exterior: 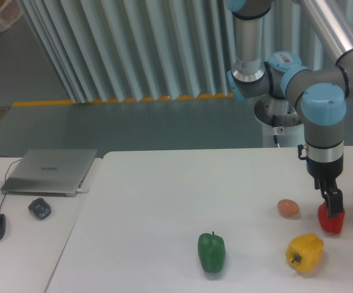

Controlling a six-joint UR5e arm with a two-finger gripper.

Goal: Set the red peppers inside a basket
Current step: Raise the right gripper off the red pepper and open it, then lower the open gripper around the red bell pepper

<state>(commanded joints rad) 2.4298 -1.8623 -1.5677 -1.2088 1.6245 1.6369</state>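
A small glossy red pepper (331, 221) rests at the right side of the white table (164, 195). My gripper (333, 207) points straight down well above the table and is open, its dark fingers (333, 201) hiding the pepper's upper part from view. No basket is in view.
A yellow pepper (305, 252) lies just left and in front of the red one. An orange-pink egg-shaped thing (288, 208) sits to its left. A green pepper (211, 251) stands near the front middle. A laptop (50, 171) and two mice (39, 208) rest on the left desk.
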